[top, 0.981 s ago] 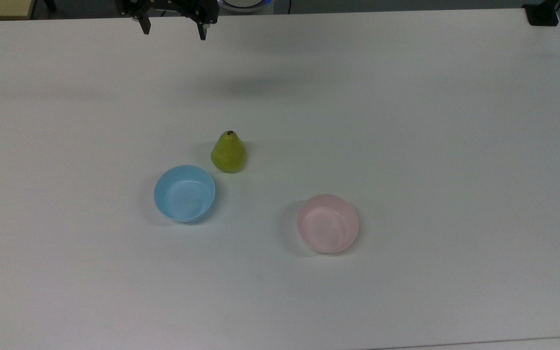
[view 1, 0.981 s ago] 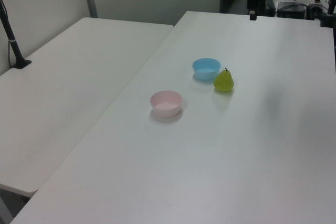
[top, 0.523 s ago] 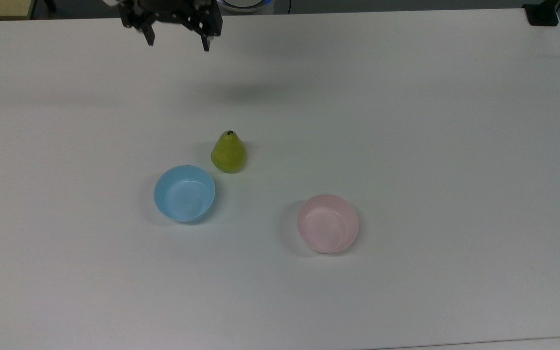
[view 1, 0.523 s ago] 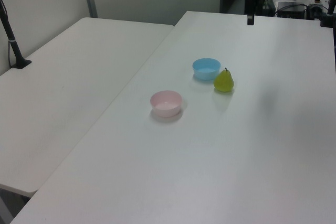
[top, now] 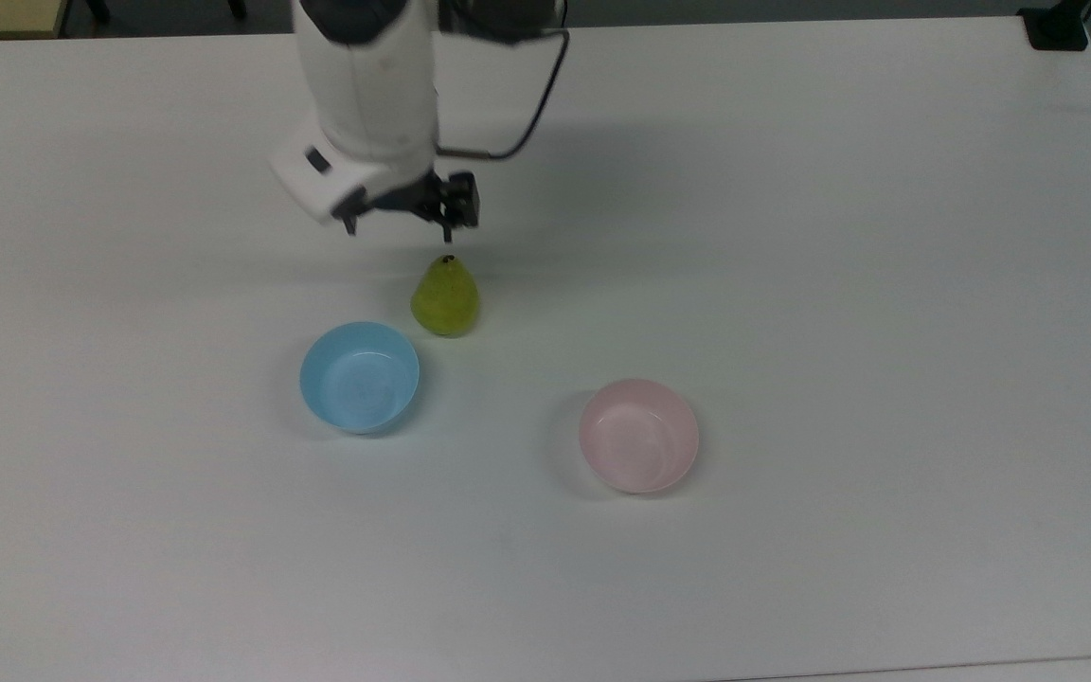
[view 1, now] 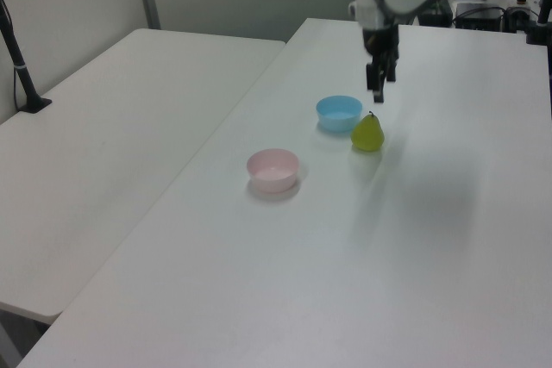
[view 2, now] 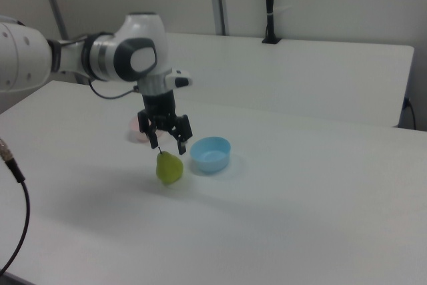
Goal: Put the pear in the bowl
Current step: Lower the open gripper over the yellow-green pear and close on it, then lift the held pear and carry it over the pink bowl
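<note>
the pear (top: 445, 298) stood upright on the white table (top: 839, 284), near the blue bowl (top: 359, 377) and well apart from the pink bowl (top: 638, 435). the tool (view 2: 167, 143) hung just above the pear's stem, its fingers spread apart with nothing between them. in the right view the arm (view 2: 80, 58) hid most of the pink bowl.

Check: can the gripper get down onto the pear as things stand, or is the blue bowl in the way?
Probably yes. The gripper hangs open just above the pear, which stands upright. The blue bowl sits close beside the pear but apart from it, and nothing lies between gripper and pear.
</note>
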